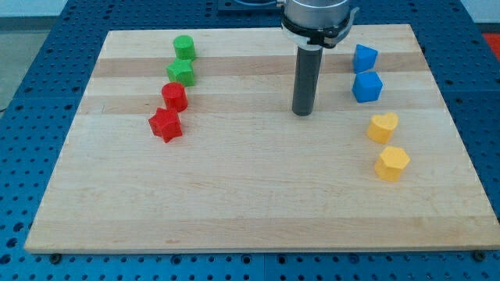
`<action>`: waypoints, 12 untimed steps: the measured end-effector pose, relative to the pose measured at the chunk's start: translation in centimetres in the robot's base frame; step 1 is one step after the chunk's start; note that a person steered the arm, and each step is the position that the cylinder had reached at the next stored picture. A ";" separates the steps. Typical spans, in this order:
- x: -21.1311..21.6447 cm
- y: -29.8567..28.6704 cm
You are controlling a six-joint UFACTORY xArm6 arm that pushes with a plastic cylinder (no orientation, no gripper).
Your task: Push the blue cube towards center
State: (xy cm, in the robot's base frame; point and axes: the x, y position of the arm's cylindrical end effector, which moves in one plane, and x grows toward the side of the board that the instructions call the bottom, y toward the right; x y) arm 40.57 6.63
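The blue cube (367, 87) sits on the wooden board (250, 195) at the view's upper right. A second blue block (364, 58), angular in shape, lies just above it toward the view's top. My tip (302, 113) rests on the board to the left of the blue cube, about a block and a half's width away, not touching it. The rod rises straight up to the arm's mount at the view's top.
A yellow heart-shaped block (383, 126) and a yellow hexagonal block (391, 163) lie below the blue cube. At the view's left stand a green cylinder (184, 47), a green star-like block (181, 72), a red cylinder-like block (174, 97) and a red star-like block (166, 125).
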 end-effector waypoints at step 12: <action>-14.8 6.1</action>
State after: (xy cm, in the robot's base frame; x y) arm 25.75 12.74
